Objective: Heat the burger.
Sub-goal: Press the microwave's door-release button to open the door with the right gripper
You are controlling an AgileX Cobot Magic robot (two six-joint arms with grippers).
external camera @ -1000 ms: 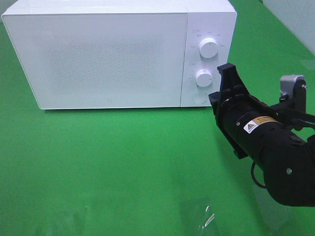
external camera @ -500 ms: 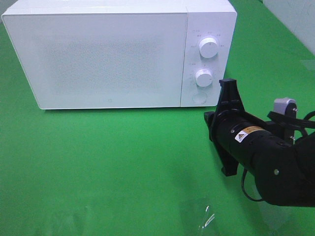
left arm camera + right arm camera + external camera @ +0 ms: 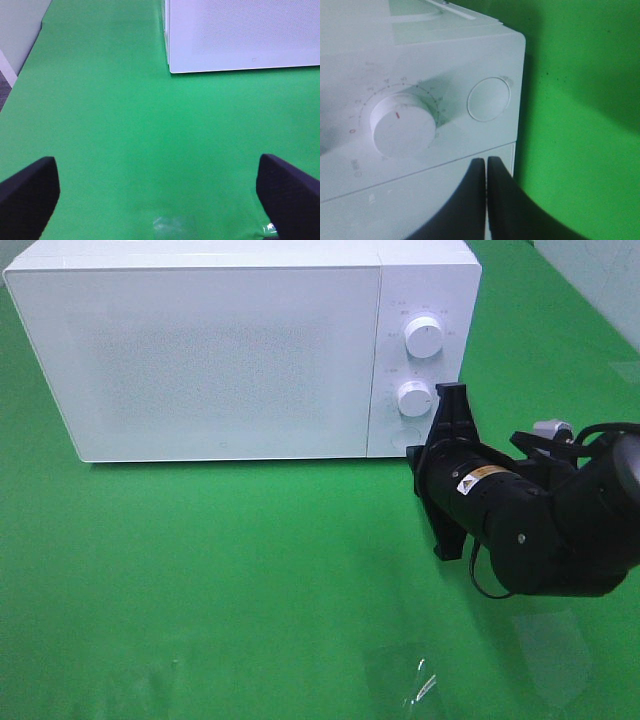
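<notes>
**Glossy black arm with a yellow warning label**

The right arm point(image 3: 540, 530), at the right of the high view, is a glossy black cylinder. It carries a yellow-and-white warning label point(image 3: 468, 477), a thin black cable point(image 3: 476, 580) and a small grey fitting point(image 3: 549, 428). The left tool point(image 3: 160, 190) and right tool point(image 3: 486, 162) have dark, rounded fingers.

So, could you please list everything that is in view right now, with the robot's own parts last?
microwave: one, white, at the back, door closed
knobs: two, white, one above the other on the microwave's panel
round button: one, white, below the lower knob
table cover: one, green, under everything
clear film: one, transparent, on the cover near the front
burger: none in view
right gripper: one, black, shut, close in front of the panel
left gripper: one, black, open, above bare cover
</notes>
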